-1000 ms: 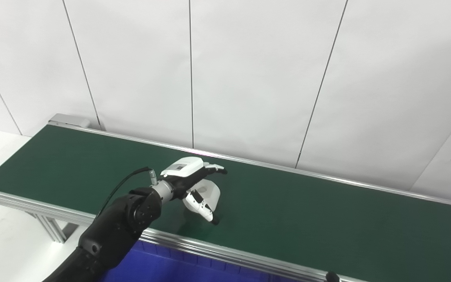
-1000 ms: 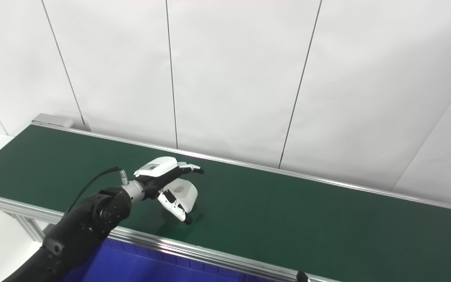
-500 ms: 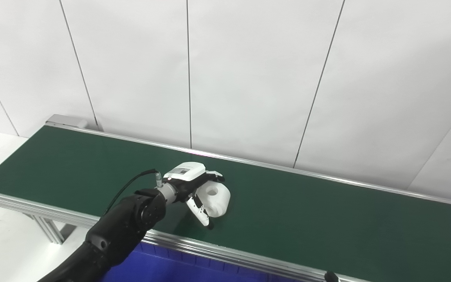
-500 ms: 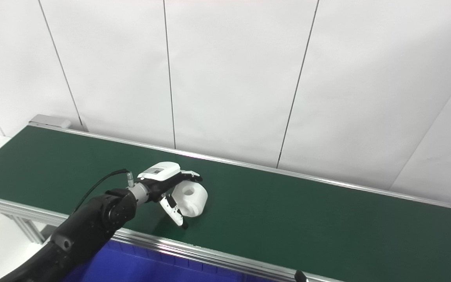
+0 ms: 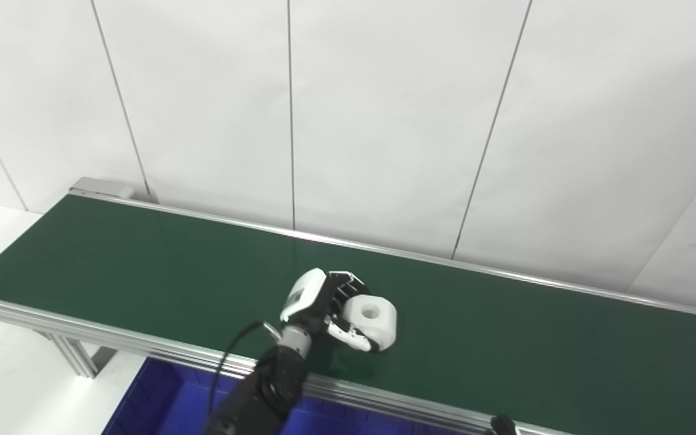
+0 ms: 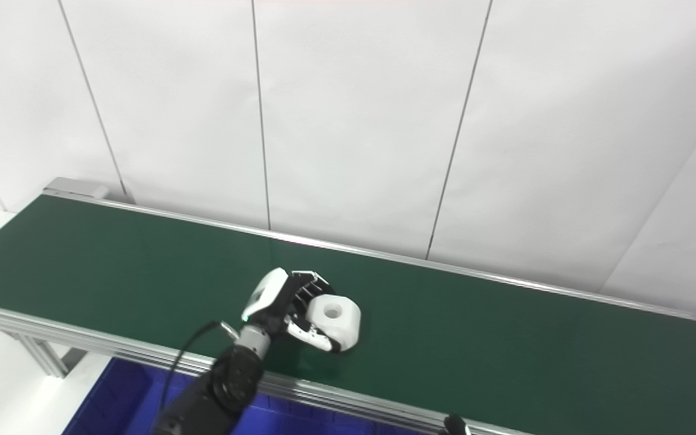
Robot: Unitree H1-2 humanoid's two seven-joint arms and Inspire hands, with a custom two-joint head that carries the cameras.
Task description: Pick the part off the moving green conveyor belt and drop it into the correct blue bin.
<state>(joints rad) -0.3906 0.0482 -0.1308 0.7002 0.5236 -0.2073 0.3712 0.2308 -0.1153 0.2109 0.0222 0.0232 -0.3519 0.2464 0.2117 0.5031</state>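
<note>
We've got the left hand [image 5: 324, 305] curled around the chunky white plastic part with a round hole [image 5: 373, 315], over the dark green conveyor belt [image 5: 142, 266]; lifted or resting, can't tell.

left hand [image 5: 324, 305] | fingers [image 5: 348, 329] curled, grasping | arm rising from bottom edge | right hand barely in view
</note>
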